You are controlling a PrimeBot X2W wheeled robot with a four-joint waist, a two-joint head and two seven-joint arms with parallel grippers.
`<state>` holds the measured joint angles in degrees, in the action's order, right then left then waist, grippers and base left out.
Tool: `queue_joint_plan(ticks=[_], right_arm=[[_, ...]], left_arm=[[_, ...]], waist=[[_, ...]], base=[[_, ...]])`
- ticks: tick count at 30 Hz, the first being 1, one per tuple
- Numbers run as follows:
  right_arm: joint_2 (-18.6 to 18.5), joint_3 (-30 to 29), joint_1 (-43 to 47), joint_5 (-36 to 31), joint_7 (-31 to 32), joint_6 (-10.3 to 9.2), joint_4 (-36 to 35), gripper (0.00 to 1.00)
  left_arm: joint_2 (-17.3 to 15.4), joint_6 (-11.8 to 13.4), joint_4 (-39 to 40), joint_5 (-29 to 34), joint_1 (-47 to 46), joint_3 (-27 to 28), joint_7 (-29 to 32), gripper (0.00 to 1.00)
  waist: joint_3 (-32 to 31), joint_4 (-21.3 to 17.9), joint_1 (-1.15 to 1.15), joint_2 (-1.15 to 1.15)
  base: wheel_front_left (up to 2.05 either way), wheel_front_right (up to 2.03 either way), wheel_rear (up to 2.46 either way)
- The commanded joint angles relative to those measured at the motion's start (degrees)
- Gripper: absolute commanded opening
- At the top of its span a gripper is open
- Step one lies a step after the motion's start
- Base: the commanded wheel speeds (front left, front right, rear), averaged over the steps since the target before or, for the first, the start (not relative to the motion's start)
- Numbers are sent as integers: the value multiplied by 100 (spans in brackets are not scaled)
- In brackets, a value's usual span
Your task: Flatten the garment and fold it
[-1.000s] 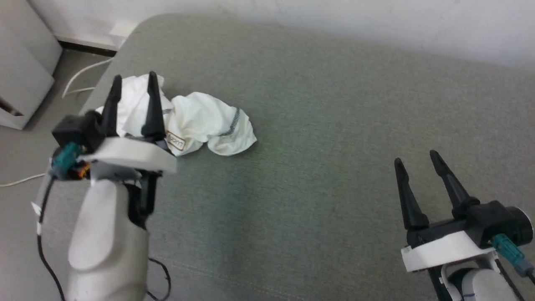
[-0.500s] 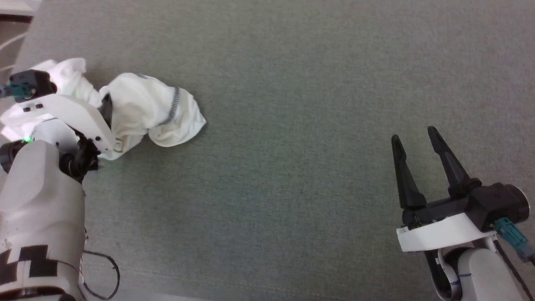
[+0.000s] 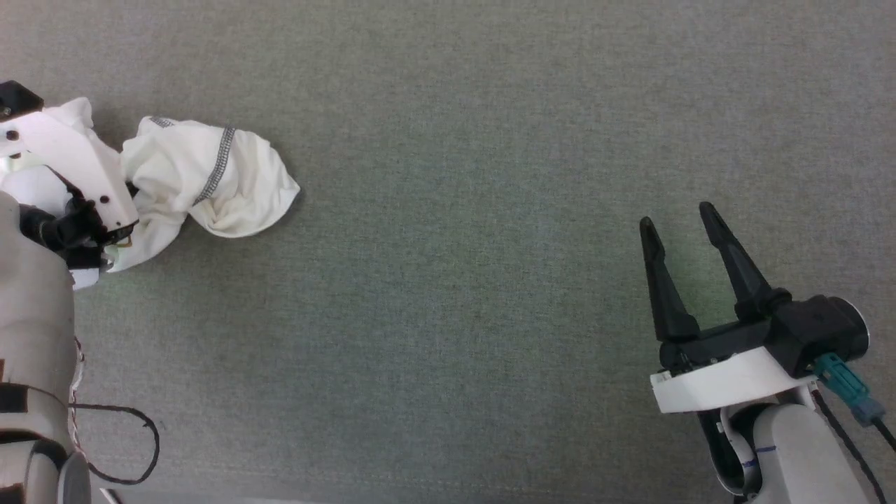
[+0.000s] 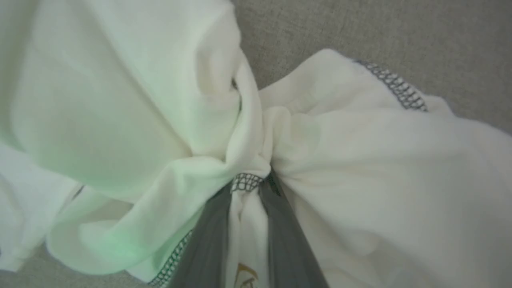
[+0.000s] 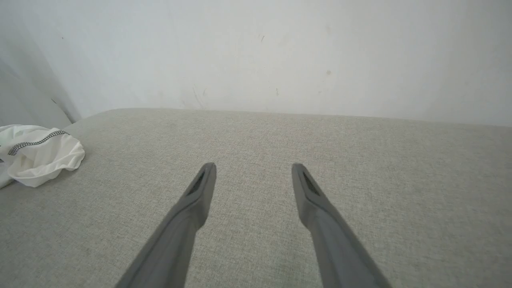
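The garment [image 3: 210, 175] is a crumpled white T-shirt with grey zigzag stitching, lying bunched at the far left of the grey-green cloth surface [image 3: 455, 280]. My left wrist [image 3: 70, 168] leans over its left part, fingers pointing down into the cloth. In the left wrist view my left gripper [image 4: 254, 182] is shut on a pinched fold of the garment [image 4: 360, 160] at a stitched hem, with a bit of brown label print between the fingers. My right gripper [image 3: 675, 215] stands open far to the right above bare surface, nothing between its fingers [image 5: 253, 166]. The garment [image 5: 40, 156] lies far off to its left.
A pale wall [image 5: 256, 52] rises behind the surface's far edge. A loop of black cable [image 3: 119, 448] hangs by my left arm at the lower left. Wide bare surface lies between the garment and the right gripper.
The head camera has tilted down, shifting the whole picture. My left gripper has gone down into the garment and closed on a fold. The right gripper stays open.
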<state>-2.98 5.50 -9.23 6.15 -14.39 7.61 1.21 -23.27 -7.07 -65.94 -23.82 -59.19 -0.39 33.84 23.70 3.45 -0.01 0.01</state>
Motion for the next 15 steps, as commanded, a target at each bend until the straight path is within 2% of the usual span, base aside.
queue_joint_plan(ticks=[1, 4, 6, 8, 10, 15], right_arm=[[11, -23, -48, 38, -51, -12, 32, 100], [11, -72, 24, 49, -54, -12, 96, 100], [11, -111, 73, 66, -56, -12, 123, 100], [11, -167, 136, 83, -58, -12, 156, 100], [11, -234, 202, 115, -59, -12, 175, 100], [11, -400, 366, 185, -60, -12, 186, 100]], left_arm=[[379, -33, -378, -40, 539, -124, 268, 0], [331, -3, -182, 41, 528, -203, -133, 0], [279, 94, 50, 204, 509, -313, -672, 0], [248, 323, 302, 374, 473, -389, -1348, 0], [305, 484, 421, 437, 440, -413, -1775, 0], [396, 612, 912, 712, 325, -625, -3006, 0]], waist=[[-157, 39, 1, -1], [-390, 108, 1, -1], [-561, 168, 1, -1], [-778, 242, 1, -1], [-981, 302, 1, -1], [-1404, 397, 1, -1]], base=[[0, 0, 0], [0, 0, 0], [0, 0, 0], [0, 0, 0], [0, 0, 0], [0, 0, 0]])
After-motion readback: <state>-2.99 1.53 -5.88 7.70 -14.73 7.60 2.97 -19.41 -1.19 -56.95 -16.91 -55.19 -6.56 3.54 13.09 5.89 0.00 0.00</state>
